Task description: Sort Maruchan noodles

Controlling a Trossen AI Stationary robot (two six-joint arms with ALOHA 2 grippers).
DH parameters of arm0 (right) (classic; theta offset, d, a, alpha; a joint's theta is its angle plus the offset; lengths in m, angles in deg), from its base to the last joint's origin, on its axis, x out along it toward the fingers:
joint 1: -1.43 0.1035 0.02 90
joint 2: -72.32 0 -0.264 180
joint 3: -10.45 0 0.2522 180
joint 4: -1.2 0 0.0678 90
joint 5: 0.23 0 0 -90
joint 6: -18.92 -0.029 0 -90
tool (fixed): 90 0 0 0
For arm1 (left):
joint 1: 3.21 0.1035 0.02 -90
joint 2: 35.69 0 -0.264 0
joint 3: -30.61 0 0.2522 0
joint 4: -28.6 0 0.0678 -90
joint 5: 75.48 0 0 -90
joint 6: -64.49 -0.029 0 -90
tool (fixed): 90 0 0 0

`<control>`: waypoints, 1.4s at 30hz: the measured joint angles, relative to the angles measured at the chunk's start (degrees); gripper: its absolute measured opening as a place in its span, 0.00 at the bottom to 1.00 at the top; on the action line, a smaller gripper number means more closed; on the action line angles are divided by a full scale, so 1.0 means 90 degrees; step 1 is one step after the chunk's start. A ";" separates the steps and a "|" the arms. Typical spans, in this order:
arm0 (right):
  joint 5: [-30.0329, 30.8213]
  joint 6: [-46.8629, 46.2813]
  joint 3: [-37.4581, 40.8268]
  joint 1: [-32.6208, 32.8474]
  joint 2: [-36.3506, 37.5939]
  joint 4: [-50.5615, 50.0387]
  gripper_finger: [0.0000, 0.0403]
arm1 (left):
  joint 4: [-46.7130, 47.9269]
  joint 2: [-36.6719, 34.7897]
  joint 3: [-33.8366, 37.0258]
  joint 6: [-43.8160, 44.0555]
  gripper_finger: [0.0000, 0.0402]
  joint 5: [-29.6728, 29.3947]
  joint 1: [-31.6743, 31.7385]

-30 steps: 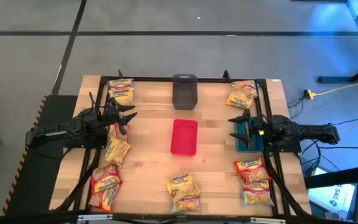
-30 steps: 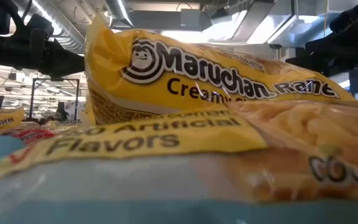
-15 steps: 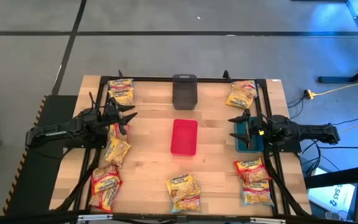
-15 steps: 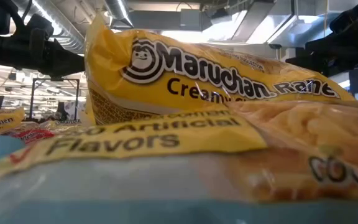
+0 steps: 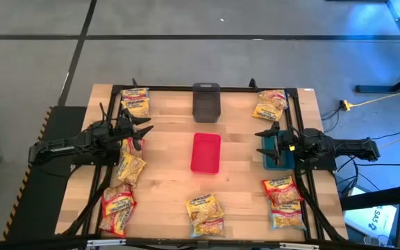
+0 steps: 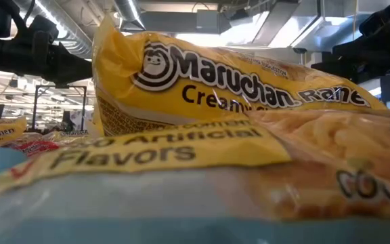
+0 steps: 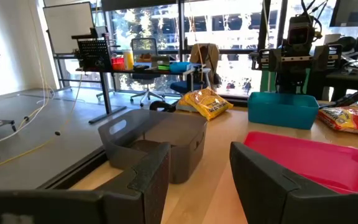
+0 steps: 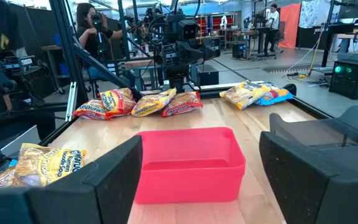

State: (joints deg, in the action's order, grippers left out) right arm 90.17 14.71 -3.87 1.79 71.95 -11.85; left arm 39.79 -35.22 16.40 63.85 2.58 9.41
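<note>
two arms wait at opposite sides of the wooden counter (image 5: pixel 165 173), both held above it with nothing between their jaws. the left gripper (image 5: pixel 143 130) sits at about nine o'clock, its jaws apart and empty, facing the red bin (image 5: pixel 206 152) at the centre. the right gripper (image 5: pixel 262 142) sits at about three o'clock, its jaws spread wide and empty, directly over the teal bin (image 5: pixel 277 154) at that edge. a grey bin (image 5: pixel 206 101) stands at twelve o'clock, just beyond the red bin. the maruchan noodles (image 5: pixel 205 214) lie scattered around the rim of the counter, none of them in a bin: one pile at six o'clock, close to the low camera so that its yellow wrappers fill the low view, a pair of packets (image 5: pixel 135 101) at eleven o'clock, two packets (image 5: pixel 270 105) at one o'clock, a cluster (image 5: pixel 282 200) at four to five o'clock, a red-labelled pair (image 5: pixel 118 207) at seven o'clock, and two more packets (image 5: pixel 130 165) at eight to nine o'clock, just beside the left gripper. in the right wrist view a person (image 8: pixel 92 28) stands in the room beyond the counter.
</note>
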 joint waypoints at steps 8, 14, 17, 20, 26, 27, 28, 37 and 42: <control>0.0000 0.0000 0.0001 -0.0001 0.0000 0.0000 0.73 | 0.0000 0.0000 0.0001 0.0001 0.41 0.0000 -0.0002; 0.0000 0.0000 0.0001 0.0000 0.0001 0.0000 0.73 | 0.0000 -0.0001 0.0001 0.0002 0.40 0.0001 -0.0001; 0.0000 0.0000 0.0001 -0.0001 0.0001 0.0000 0.73 | -0.0001 -0.0001 0.0001 0.0001 0.40 0.0001 -0.0002; 0.0000 0.0001 0.0001 -0.0001 0.0000 0.0000 0.73 | 0.0000 0.0000 0.0001 0.0002 0.40 0.0001 0.0000; 0.0000 0.0000 0.0001 -0.0002 0.0001 0.0000 0.73 | 0.0000 0.0000 0.0001 0.0001 0.41 0.0000 -0.0002; 0.0000 0.0000 0.0001 -0.0001 0.0000 0.0000 0.73 | 0.0000 0.0000 0.0000 0.0002 0.40 0.0002 -0.0002; 0.0000 0.0000 0.0001 0.0000 0.0001 0.0000 0.73 | 0.0000 0.0000 -0.0001 -0.0001 0.40 0.0000 -0.0002; 0.0000 0.0000 0.0000 0.0000 0.0000 0.0000 0.73 | -0.0164 0.0000 0.0000 0.0005 0.40 -0.0225 0.0001; 0.0066 0.0085 0.0018 -0.0002 -0.0002 0.0217 0.73 | -0.0466 0.0000 0.0000 0.0384 0.40 -0.0003 0.0001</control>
State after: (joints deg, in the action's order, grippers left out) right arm 90.76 15.47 -3.71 1.77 71.93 -9.90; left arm 35.59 -35.22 16.40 67.30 2.55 9.42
